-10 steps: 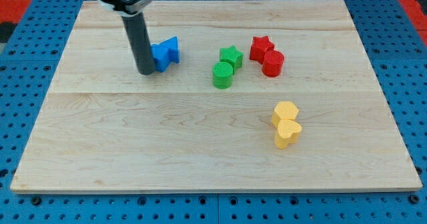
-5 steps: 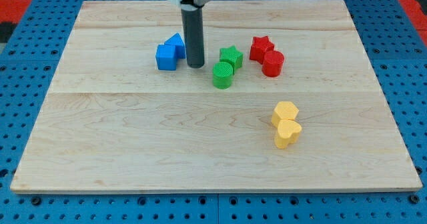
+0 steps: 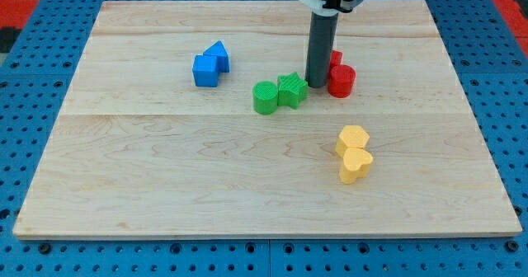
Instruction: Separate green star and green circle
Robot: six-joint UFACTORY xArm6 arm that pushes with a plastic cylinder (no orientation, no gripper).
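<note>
No claw fitted: bare rod, my tip (image 3: 317, 84) wedged between green star (image 3: 291, 89) and red cylinder (image 3: 341, 81). Star touches green circle (image 3: 266, 98) at its left; pair unsplit.

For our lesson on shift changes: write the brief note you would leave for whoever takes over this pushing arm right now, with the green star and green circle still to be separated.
My tip: down on the board, between the green star to its left and the red cylinder to its right, close to both. The rod hides most of the red star behind it.
Green circle: against the green star's left side.
Done: nothing; the green pair is touching.
Left: push one green block clear of the other, without disturbing the blue blocks or yellow blocks.
</note>
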